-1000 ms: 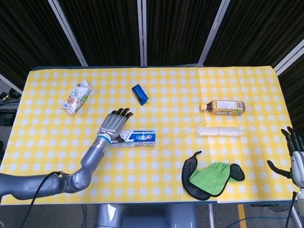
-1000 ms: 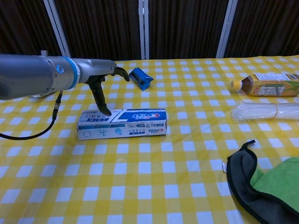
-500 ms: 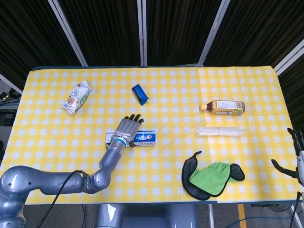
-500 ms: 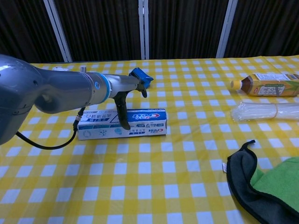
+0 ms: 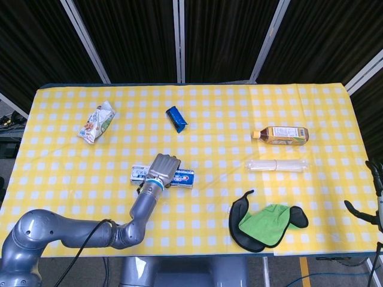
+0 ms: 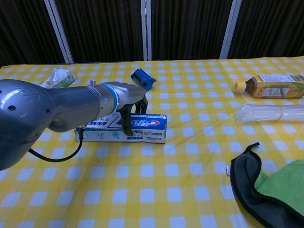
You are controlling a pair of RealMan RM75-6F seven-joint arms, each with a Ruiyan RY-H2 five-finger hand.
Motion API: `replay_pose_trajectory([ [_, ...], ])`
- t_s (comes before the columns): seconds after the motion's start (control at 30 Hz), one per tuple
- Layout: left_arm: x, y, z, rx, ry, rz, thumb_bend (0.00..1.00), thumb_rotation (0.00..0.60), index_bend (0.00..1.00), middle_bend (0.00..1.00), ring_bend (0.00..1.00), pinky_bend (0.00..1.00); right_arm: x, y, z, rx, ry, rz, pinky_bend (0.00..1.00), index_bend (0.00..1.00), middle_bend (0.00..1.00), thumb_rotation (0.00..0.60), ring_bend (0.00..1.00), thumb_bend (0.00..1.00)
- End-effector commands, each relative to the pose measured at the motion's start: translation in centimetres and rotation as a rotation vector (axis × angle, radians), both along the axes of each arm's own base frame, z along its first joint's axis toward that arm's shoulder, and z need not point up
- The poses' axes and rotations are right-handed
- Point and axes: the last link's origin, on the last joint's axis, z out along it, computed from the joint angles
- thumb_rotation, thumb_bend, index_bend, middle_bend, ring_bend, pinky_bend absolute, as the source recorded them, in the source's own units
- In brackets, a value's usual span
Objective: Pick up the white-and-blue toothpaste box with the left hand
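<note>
The white-and-blue toothpaste box (image 5: 185,177) lies flat on the yellow checked tablecloth, left of centre, slightly skewed. My left hand (image 5: 164,167) sits on top of its middle and hides that part. In the chest view the left hand (image 6: 124,97) grips the box (image 6: 151,126): the thumb (image 6: 127,124) comes down its front face and the other fingers curl over its far side. The box still rests on the cloth. My right hand (image 5: 375,200) shows at the right edge of the head view, off the table, fingers apart and holding nothing.
A blue packet (image 5: 176,118) lies just behind the box, with a snack bag (image 5: 97,122) at the far left. To the right are a tea bottle (image 5: 281,134), a clear wrapped bundle (image 5: 278,165), and a green-and-black cloth (image 5: 266,224) near the front edge.
My left hand came down over the box's middle and its fingers closed around it. The box shifted a little and skewed. The right hand slid slightly outward.
</note>
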Motion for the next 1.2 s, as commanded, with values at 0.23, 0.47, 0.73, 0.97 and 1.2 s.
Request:
replay_pose_trajectory([
  [0.23, 0.2, -0.5, 0.9, 0.062, 0.01, -0.104, 0.57, 0.6, 0.64, 0.42, 0.43, 0.52, 0.1, 0.1, 0.2, -0.009, -0.005, 0.006, 0.0, 0.0, 0.0, 0.6, 0.0, 0.11],
  [0.47, 0.7, -0.1, 3.1, 0.13, 0.019, -0.189, 0.57, 0.6, 0.64, 0.42, 0.43, 0.52, 0.3, 0.2, 0.2, -0.009, -0.006, 0.009, 0.0, 0.0, 0.0, 0.6, 0.0, 0.11],
  [0.73, 2.5, 0.7, 6.4, 0.216, -0.112, -0.217, 0.57, 0.6, 0.64, 0.42, 0.43, 0.52, 0.5, 0.4, 0.1, -0.005, -0.003, 0.02, 0.0, 0.0, 0.0, 0.6, 0.0, 0.11],
  [0.97, 3.7, 0.8, 7.8, 0.309, -0.371, -0.236, 0.57, 0.6, 0.61, 0.4, 0.43, 0.5, 0.6, 0.5, 0.2, -0.01, -0.004, 0.025, 0.0, 0.0, 0.0, 0.6, 0.0, 0.11],
  [1.2, 3.7, 0.8, 8.4, 0.405, -0.591, -0.316, 0.57, 0.6, 0.55, 0.35, 0.4, 0.47, 0.7, 0.5, 0.1, -0.008, 0.0, 0.027, 0.0, 0.0, 0.0, 0.6, 0.0, 0.11],
])
